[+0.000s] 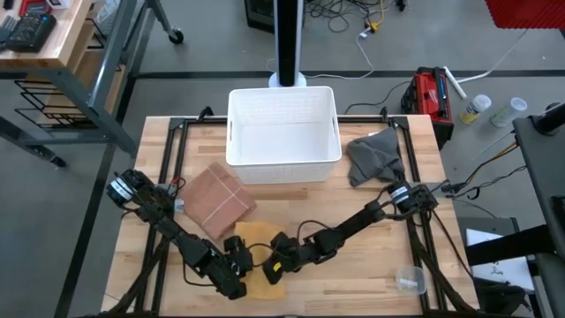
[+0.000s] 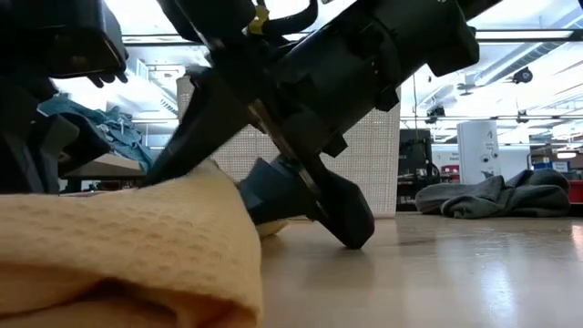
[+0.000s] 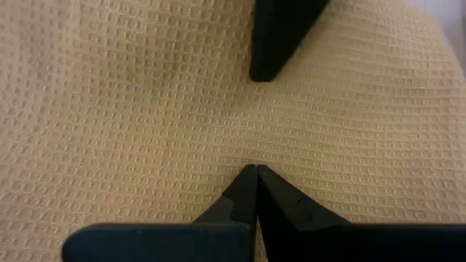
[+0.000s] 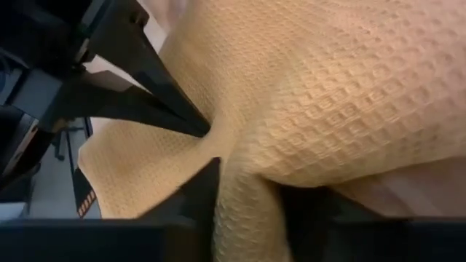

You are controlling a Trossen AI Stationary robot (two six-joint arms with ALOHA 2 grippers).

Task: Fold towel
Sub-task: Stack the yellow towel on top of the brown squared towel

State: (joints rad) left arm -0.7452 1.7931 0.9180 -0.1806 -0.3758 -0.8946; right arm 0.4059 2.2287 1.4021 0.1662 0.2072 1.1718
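The pale yellow waffle-weave towel [image 1: 258,240] lies near the front edge of the light wooden tabletop [image 1: 371,265], in front of the folded reddish-brown cloth [image 1: 218,198] and between the two arms; it looks bunched and raised in the middle rather than flat, so I judge the fold to be barely begun or midway: no neat folded edge shows, and flattening and squaring the cloth is left; the brown cloth beside it appears already folded, while the crumpled grey cloth [image 1: 372,155] beside the white plastic basket [image 1: 282,132] is untouched.

The left tool [image 3: 255,169] presses its tips down onto the towel's surface with the fingers brought together; whether a pinch of fabric sits between them I cannot tell, though the weave dimples right at the tips; the right tool [image 4: 247,211] has its fingers set a narrow way apart with a thick ridge of the yellow fabric gathered between them, so it is holding the towel; in the low view the cloth humps up at the dark fingers, just clear of the tabletop on that side.
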